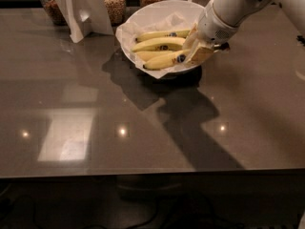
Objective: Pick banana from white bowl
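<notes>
The white bowl (143,20) stands at the back of the dark table, lined with white paper and tipped toward me. Several yellow bananas with blue stickers lie in it. The front banana (164,61) lies nearly straight, with its right end at my gripper (196,49). Three more bananas (159,44) lie behind it. My gripper reaches into the bowl's right side from the upper right, and its white wrist (219,18) hides the bowl's right rim. I cannot tell whether it has hold of the banana.
Glass jars of grains (113,4) stand behind the bowl along the back edge. A white folded card stand (78,11) stands to the bowl's left. The grey glossy table (95,128) stretches toward me, and its front edge is near the bottom.
</notes>
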